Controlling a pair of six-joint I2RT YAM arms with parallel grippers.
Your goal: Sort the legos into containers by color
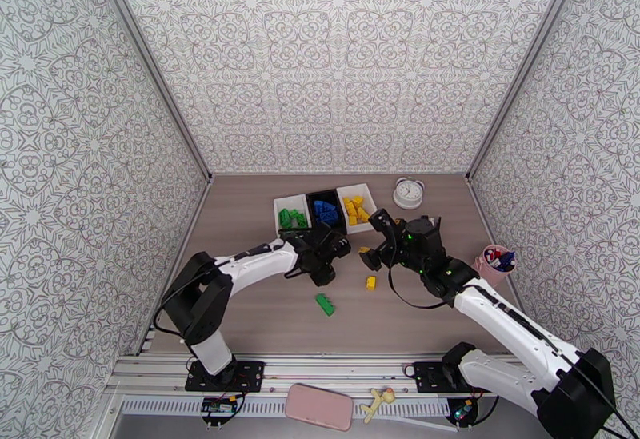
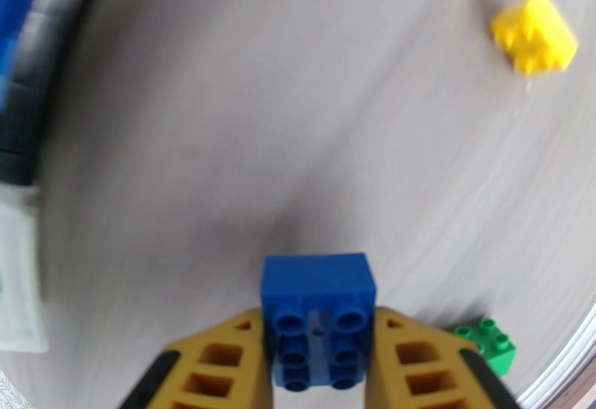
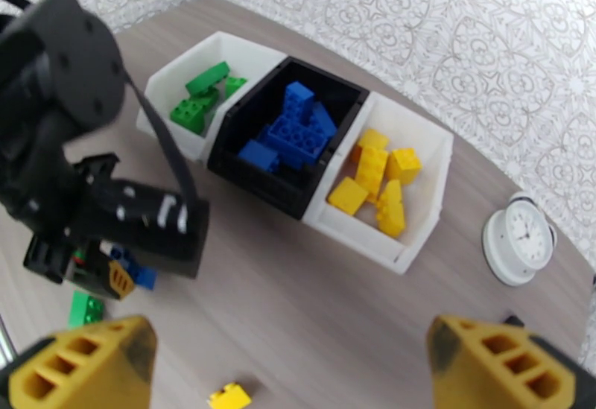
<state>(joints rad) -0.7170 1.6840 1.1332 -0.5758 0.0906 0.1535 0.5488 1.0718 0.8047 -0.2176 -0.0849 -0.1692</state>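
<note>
The left gripper (image 2: 318, 325) clamps one blue brick (image 2: 316, 284) between its fingers; the right gripper (image 3: 290, 343) stands wide, holding nothing. Two loose bricks lie on the table (image 2: 223, 142) — one green brick (image 2: 488, 343) just beside the left gripper, one yellow brick (image 2: 534, 33) farther off. Beyond stand three bins (image 3: 298, 198) in a row — green, blue and yellow bricks sorted inside.

No legible text; the clock (image 3: 519, 238) dial's numerals are too small.

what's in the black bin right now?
Black bin holds a pile of blue legos, no other colour visible. The pile and the near wall cover the bin floor, so anything underneath cannot be seen.
</note>
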